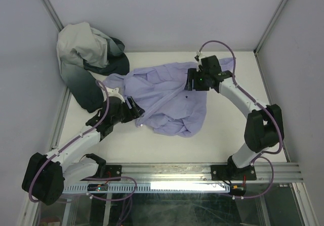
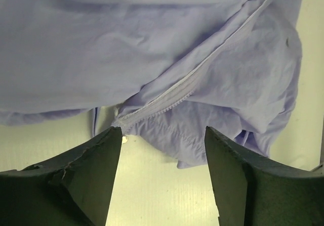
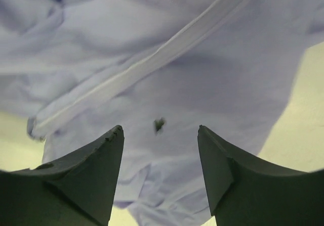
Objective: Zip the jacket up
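Observation:
The lavender jacket (image 1: 167, 97) lies wrinkled on the table's middle, its pale zipper band (image 1: 169, 98) running diagonally across it. My left gripper (image 1: 137, 111) is open at the jacket's lower left hem; in the left wrist view the zipper's bottom end (image 2: 126, 122) lies just beyond the left fingertip, with bare table between the jaws. My right gripper (image 1: 190, 80) is open and empty above the jacket's upper right part. In the right wrist view the zipper band (image 3: 152, 64) crosses beyond the jaws, and a small dark mark (image 3: 159, 125) sits on the fabric between them.
A white-and-dark-green garment (image 1: 88, 59) is heaped at the back left corner, touching the jacket's left sleeve. Grey walls stand on both sides and at the back. A metal rail (image 1: 202, 171) runs along the near edge.

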Tool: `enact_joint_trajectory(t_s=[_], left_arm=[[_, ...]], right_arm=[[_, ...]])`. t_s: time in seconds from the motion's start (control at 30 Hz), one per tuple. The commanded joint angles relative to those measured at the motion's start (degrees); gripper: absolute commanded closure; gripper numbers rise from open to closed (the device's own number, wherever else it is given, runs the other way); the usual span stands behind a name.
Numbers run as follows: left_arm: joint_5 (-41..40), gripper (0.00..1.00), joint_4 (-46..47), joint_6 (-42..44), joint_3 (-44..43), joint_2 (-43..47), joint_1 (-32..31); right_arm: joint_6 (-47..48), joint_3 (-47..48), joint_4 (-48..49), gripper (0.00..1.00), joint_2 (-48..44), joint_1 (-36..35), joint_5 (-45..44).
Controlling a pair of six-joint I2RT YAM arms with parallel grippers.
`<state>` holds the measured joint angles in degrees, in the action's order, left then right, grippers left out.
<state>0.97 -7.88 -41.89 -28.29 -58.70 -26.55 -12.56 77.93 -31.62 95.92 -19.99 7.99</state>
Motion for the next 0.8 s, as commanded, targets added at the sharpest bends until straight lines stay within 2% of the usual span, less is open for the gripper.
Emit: enact_joint_trajectory(t_s=[0.0, 0.1, 0.2, 0.3, 0.4, 0.67, 0.77], left_arm=[[-0.1, 0.32, 1.1, 2.7, -5.6, -0.9, 0.2], [-0.8, 0.31, 1.2, 3.5, -8.8, -4.3, 0.2], [-1.4, 0.31, 1.3, 4.5, -11.7, -7.8, 0.2], [-0.8, 0.31, 1.2, 4.8, -12.8, -9.7, 0.2], [-2.3, 0.30, 1.0, 4.5, -11.9, -8.7, 0.3], [-9.7, 0.21, -2.3, 2.2, -10.5, -6.5, 0.7], [-10.5, 0.18, -3.0, 1.0, -10.7, -6.7, 1.9]], right_arm=[[-4.5, -9.5, 10.1, 0.36, -6.2, -5.3, 7.8], [-6.5, -15.3, 13.7, 0.36, -6.6, -9.5, 10.5], [-7.9, -19.5, 15.6, 0.35, -5.4, -10.7, 11.1], [-8.3, -23.0, 15.2, 0.35, -4.6, -10.2, 7.1], [-8.7, -24.9, 12.9, 0.34, -4.2, -6.8, 2.0], [-10.4, -29.6, 12.0, 0.31, -7.5, 8.5, -6.2], [-10.0, -29.0, 9.8, 0.25, -8.6, 10.7, -13.6]])
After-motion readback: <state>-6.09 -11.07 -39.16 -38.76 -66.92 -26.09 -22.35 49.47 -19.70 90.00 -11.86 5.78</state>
